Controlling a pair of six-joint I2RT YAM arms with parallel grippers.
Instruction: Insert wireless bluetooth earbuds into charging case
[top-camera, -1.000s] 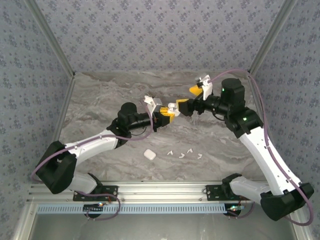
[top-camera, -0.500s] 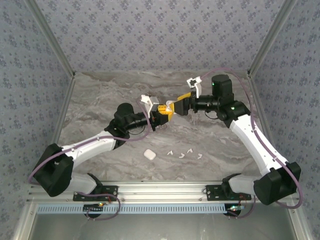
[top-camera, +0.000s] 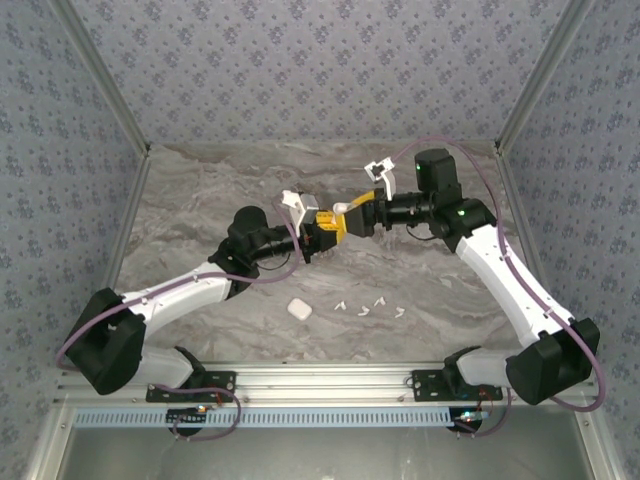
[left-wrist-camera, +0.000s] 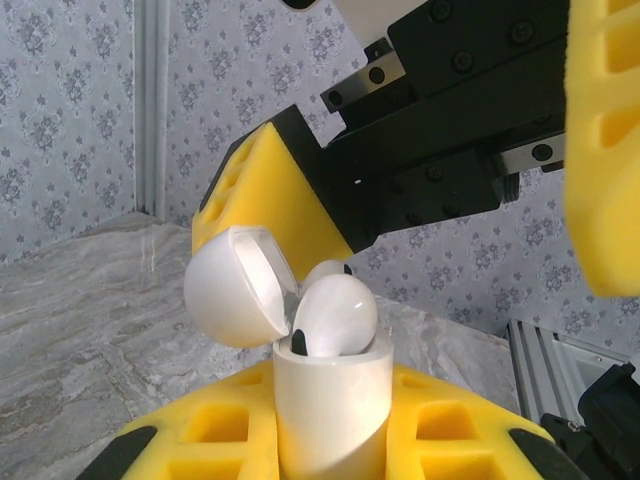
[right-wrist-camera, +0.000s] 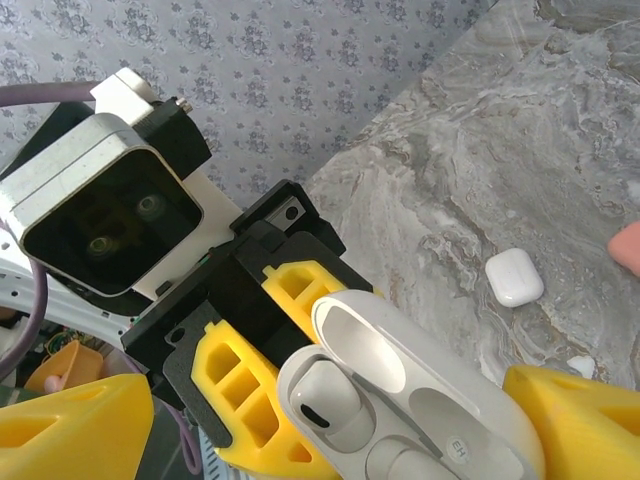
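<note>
The left jaws clamp an open white case (left-wrist-camera: 330, 410) above the middle of the grey marbled desk (top-camera: 200, 200). The right jaws stand wide apart on either side of it. A closed case (top-camera: 298, 309) lies nearer the bases. Two white earbuds sit in the held case, and loose earbuds (top-camera: 362, 308) lie beside the closed one.

- Charging cases, two: one open case (left-wrist-camera: 330, 410) with its lid up, and one closed case (top-camera: 298, 309) lying toward the near edge of the worktop (top-camera: 200, 200).
- Seated earbuds (left-wrist-camera: 335, 312): two white heads poking out of the open case.
- Loose white earbuds (top-camera: 362, 311): four, in a short row right of the closed case.
- Coral-red piece (right-wrist-camera: 628, 250): one, cut off at the edge of the right wrist view.
</note>
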